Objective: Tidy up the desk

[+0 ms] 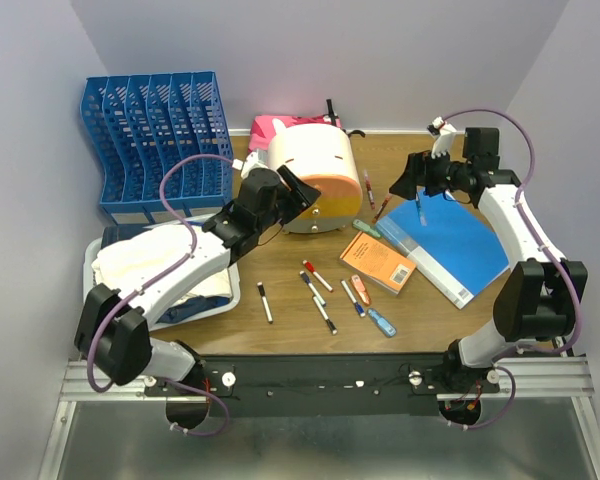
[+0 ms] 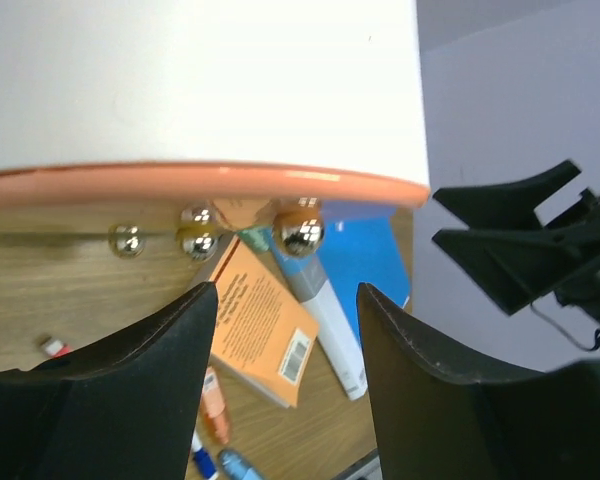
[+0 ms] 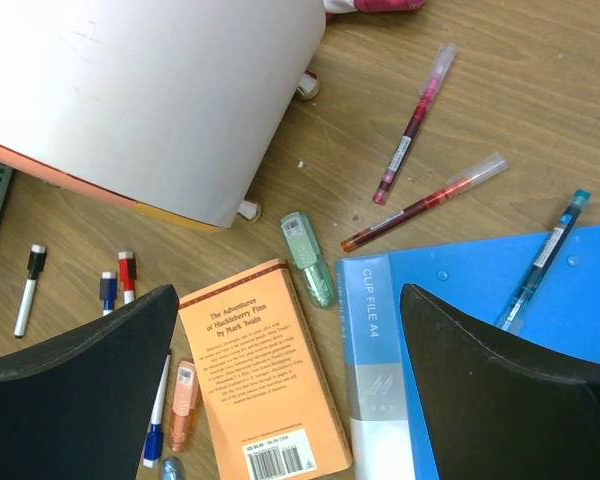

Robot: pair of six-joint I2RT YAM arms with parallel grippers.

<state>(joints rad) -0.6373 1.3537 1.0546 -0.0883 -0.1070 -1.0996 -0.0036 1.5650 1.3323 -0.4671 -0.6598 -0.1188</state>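
Looking down from overhead, the desk (image 1: 430, 320) is filling the middle of the frame between lavender walls, with its black rail running along 6 o'clock. The left gripper (image 1: 298, 190) is sitting at the orange end of a white drum (image 1: 315, 170). Whether it is touching is hard to make out. The drum is hiding most of a pink thing (image 1: 275, 128) at 12 o'clock. At 9 o'clock the left arm is covering part of a white tray (image 1: 230, 292) of cloth, and a blue file rack (image 1: 155, 140) is standing at 10 o'clock. The right gripper (image 1: 412, 185) is hovering at 2 o'clock by a blue clip file (image 1: 460, 245), with an orange book (image 1: 378, 262) and scattered markers (image 1: 265, 300) lying toward 5 and 6 o'clock. Through the left wrist camera, the left gripper (image 2: 285, 300) is showing its fingers parted with nothing between them. Shiny metal balls (image 2: 298, 232) under the drum are looking like knobs. Through the right wrist camera, the right gripper (image 3: 285, 300) is spreading wide and gripping nothing. Its fingers are masking the lower corners and cutting off the clip file. Two red pens (image 3: 412, 125) are lying at 1 o'clock, and a teal pen (image 3: 545, 260) is resting on the file at 3 o'clock.
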